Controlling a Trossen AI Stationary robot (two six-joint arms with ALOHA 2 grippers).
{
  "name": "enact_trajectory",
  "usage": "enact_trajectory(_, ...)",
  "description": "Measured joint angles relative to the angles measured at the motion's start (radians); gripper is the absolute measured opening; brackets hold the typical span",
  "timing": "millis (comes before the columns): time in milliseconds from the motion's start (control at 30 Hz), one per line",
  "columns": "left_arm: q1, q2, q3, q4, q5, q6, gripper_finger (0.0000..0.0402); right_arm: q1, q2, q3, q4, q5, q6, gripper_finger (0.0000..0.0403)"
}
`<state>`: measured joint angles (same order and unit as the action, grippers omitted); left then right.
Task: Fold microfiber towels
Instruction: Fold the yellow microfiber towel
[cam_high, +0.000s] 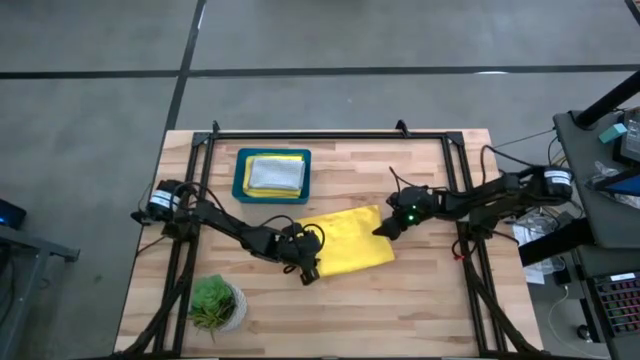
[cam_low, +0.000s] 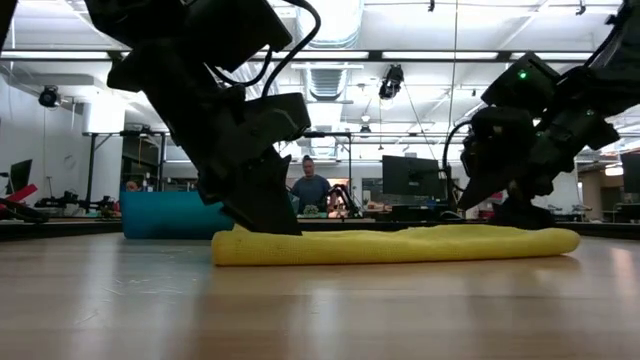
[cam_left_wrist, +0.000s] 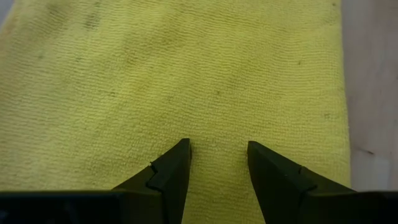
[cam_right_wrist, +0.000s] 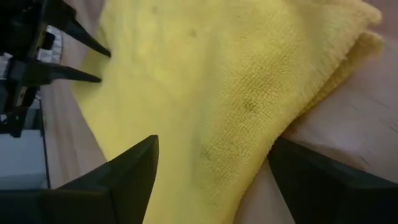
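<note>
The left gripper (cam_high: 310, 272) is set at the near left corner of the yellow towel (cam_high: 345, 243), its two fingers (cam_left_wrist: 171, 174) parted over the cloth with nothing pinched between them; in the low view they are seen planted down at the towel's left end. The yellow towel lies flat in a folded state on the middle of the wooden table (cam_high: 440, 300), with doubled layers visible at one corner in the right wrist view. Behind it, the teal tray (cam_high: 243, 187) holds folded cloths, a pale grey towel (cam_high: 275, 173) on top of a yellow one. A potted plant (cam_high: 213, 303) stands at the near left of the table, well apart from the work. At the right edge of the towel the right gripper (cam_high: 382, 230) is held just above the cloth with its fingers spread wide and empty. The current step is judged to be the next fold or a flattening of this towel. For a clean result, both layers should be caught together at each corner, the two corners should be lifted evenly, and the edges should be aligned before release, since the soft cloth may bunch.
</note>
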<state>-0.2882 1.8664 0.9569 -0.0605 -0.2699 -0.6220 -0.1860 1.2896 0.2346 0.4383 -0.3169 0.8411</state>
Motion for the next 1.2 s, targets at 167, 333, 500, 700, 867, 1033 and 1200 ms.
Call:
enact_trajectory(167, 0.0, -0.004, 0.0, -0.001, 0.004, 0.0, 0.0147, 0.001, 0.072, 0.008, 0.077, -0.022, -0.017, 0.0267)
enact_trajectory(333, -0.003, -0.013, -0.002, -0.018, 0.013, 0.004, 0.0147, 0.001, 0.055, 0.008, 0.083, -0.028, -0.029, 0.0222)
enact_trajectory(500, -0.006, -0.03, -0.004, -0.043, 0.024, 0.005, 0.0147, 0.001, 0.02, 0.006, 0.071, -0.008, -0.031, 0.0147)
enact_trajectory(700, -0.008, -0.035, -0.004, -0.045, 0.021, 0.008, 0.0147, 0.001, 0.01, 0.006, 0.07, 0.026, -0.056, 0.005)
enact_trajectory(867, -0.008, -0.035, -0.004, -0.044, 0.019, 0.009, 0.0147, 0.001, 0.016, 0.006, 0.073, 0.029, -0.074, 0.0011)
enact_trajectory(1033, -0.008, -0.045, -0.004, -0.046, 0.018, 0.01, 0.0147, 0.0, -0.001, 0.005, 0.071, 0.028, -0.085, 0.0009)
enact_trajectory(1200, -0.01, -0.113, -0.005, -0.08, 0.024, 0.066, 0.0147, 0.0, -0.051, 0.006, 0.072, 0.003, -0.076, 0.0008)
